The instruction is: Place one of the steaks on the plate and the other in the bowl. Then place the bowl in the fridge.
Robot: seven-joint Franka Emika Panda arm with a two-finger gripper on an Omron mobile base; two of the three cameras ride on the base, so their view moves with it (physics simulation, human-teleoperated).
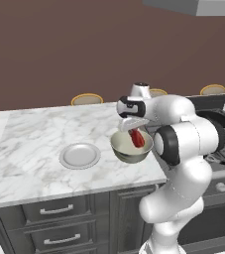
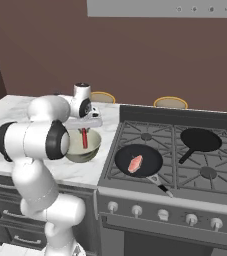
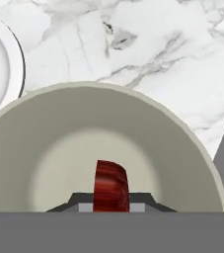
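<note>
My gripper [image 1: 135, 132] is shut on the bright red steak [image 1: 137, 139], which hangs on edge just above the inside of the beige bowl [image 1: 125, 150]. The hand view looks straight down into the bowl [image 3: 59, 148], with the red steak [image 3: 111, 184] pinched between the finger tips. The bowl [image 2: 91, 148] stands on the marble counter beside the stove. The grey plate [image 1: 80, 155] lies to its left, with nothing on it; its rim [image 3: 16, 64] also shows in the hand view. The paler pink steak [image 2: 135, 163] lies in the near black pan [image 2: 147, 155].
A second black pan [image 2: 200, 139] sits on the far right burner of the stove [image 2: 205, 172]. Yellow-rimmed discs [image 1: 86, 99] line the back edge of the counter [image 1: 29, 144]. Dark drawers [image 1: 57, 211] run under the counter's front edge.
</note>
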